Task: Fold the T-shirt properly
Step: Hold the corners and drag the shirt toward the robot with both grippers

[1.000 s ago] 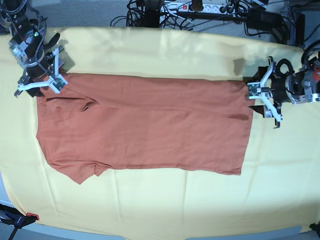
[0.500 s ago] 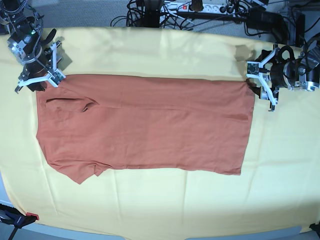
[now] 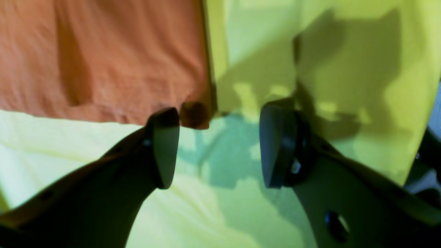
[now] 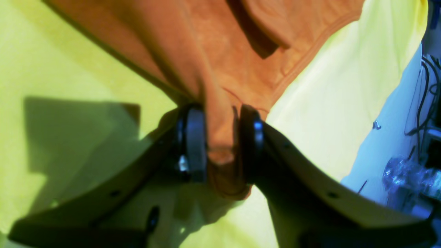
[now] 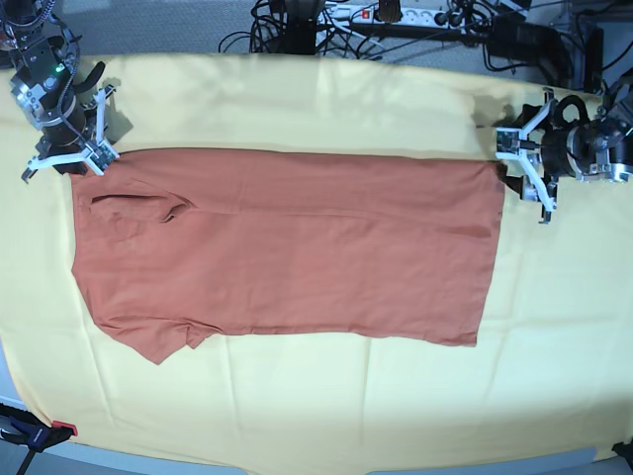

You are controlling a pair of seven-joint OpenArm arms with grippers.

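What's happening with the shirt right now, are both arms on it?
A two-armed robot is working on an orange T-shirt lying flat on a yellow cloth. The right gripper has a bunched corner of the shirt's far edge, at the sleeve end, between its fingers, which are closing on it. The left gripper is open at the opposite far corner, the hem end, with the corner just off one fingertip and nothing between the fingers. The shirt lies flat, and it is already folded lengthwise.
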